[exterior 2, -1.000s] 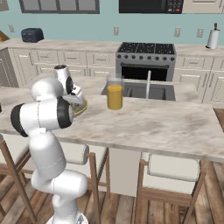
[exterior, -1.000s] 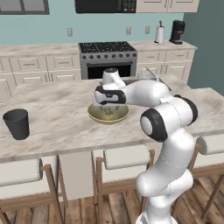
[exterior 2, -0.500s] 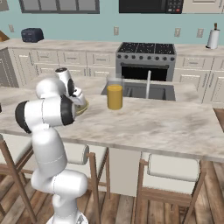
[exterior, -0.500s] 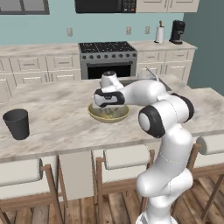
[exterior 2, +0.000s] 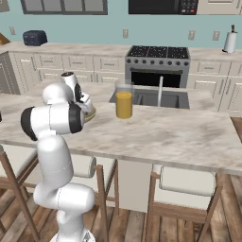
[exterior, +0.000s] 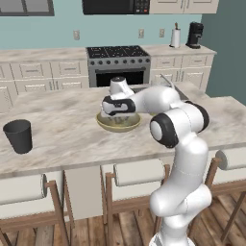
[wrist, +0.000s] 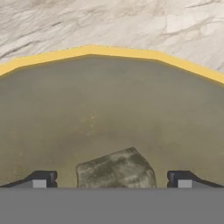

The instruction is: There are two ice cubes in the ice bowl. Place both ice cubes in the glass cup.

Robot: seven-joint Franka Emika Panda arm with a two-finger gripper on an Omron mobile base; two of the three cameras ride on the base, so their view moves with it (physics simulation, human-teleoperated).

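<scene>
Hand (wrist: 109, 179) spread inside ice bowl (wrist: 109, 54), straddling ice cube (wrist: 116, 169); glass cup (exterior: 18, 136) well apart.

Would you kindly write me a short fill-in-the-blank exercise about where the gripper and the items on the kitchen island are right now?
1. The gripper is lowered into the yellow-olive ____.
2. Its jaws stand ____, with an ice cube between the fingertips.
3. The dark cup stands on the counter, away from the bowl, and it is ____ by the gripper.
4. The tall glass holds ____ liquid.

Missing words: bowl; open; untouched; orange
</scene>
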